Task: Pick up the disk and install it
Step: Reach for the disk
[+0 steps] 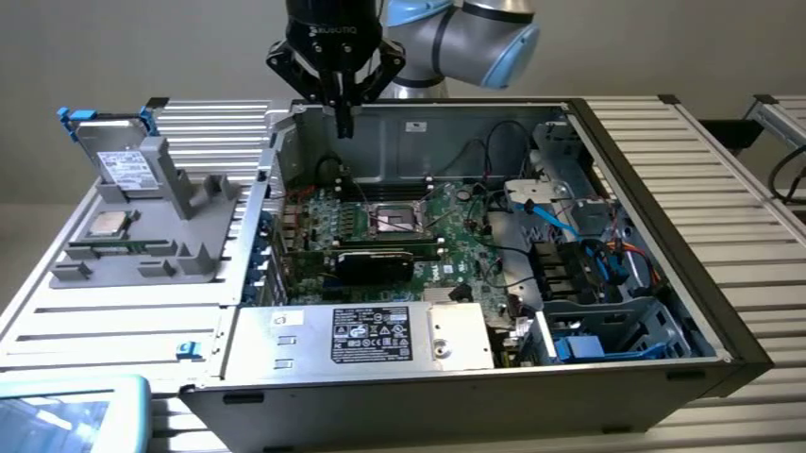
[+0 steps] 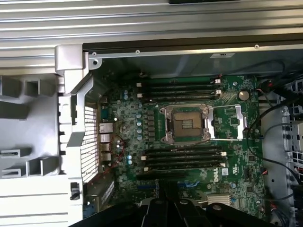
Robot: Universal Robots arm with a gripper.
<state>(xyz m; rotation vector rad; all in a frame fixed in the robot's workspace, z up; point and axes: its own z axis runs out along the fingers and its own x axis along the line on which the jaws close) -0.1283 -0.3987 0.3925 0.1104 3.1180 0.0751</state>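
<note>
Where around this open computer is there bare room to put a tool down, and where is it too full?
Bare ribbed table lies at the exterior view's right of the case, and another strip on the near side of the grey fixture. Crowded: the fixture with the disk, and inside the case, the motherboard and cables.

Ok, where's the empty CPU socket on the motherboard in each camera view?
Exterior view: the CPU socket sits in the middle of the motherboard.
Wrist view: the CPU socket lies between two banks of memory slots.
Shared landmark: the grey parts holder beside the computer.
</note>
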